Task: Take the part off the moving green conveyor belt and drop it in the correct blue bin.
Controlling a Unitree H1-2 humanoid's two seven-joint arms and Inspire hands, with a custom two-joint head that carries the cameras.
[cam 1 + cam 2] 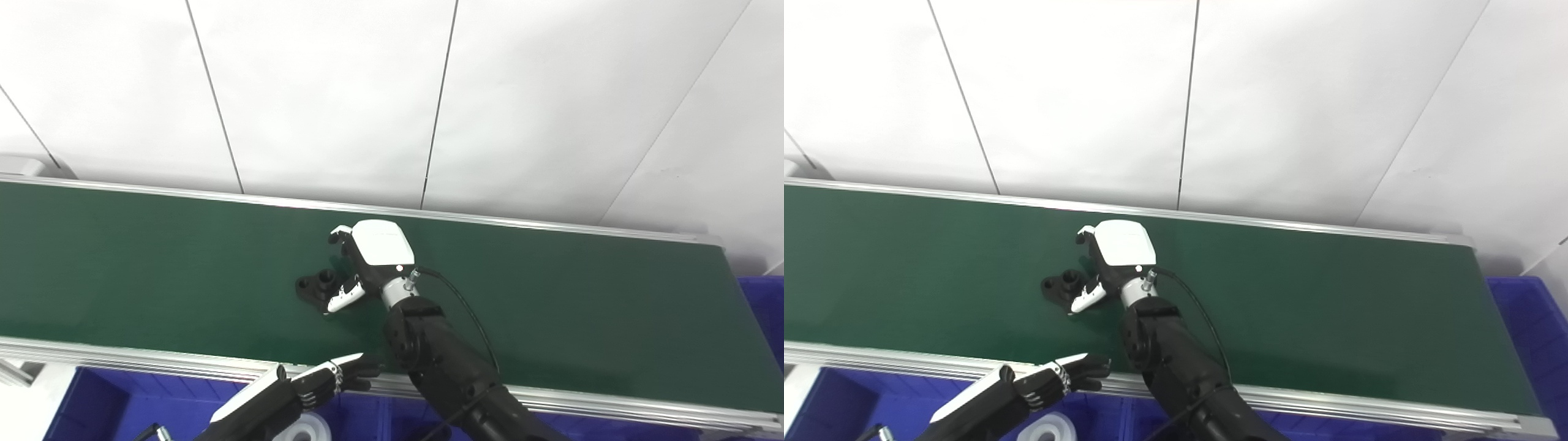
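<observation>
The right hand (pixel 367 260) reached over the black part (pixel 315 285) on the green belt (pixel 153 263), fingers released around it. Pickup looked underway; next, clench before it drifted. The left hand (pixel 331 376) waited, loosely curled.

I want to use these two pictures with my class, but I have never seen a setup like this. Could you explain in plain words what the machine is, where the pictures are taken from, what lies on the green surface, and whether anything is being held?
Both pictures come from two cameras side by side on a humanoid robot's head, looking down, so they show one scene from slightly different spots. The green strip is a conveyor belt with metal rails. On it lies a small black part with round holes. The right robot hand, white-backed on a black arm, reaches over the belt with its fingers at the part; whether it already grips it cannot be seen. The left robot hand waits at the near rail, holding nothing. Below the belt stand blue bins, one holding a white ring-shaped object.
</observation>
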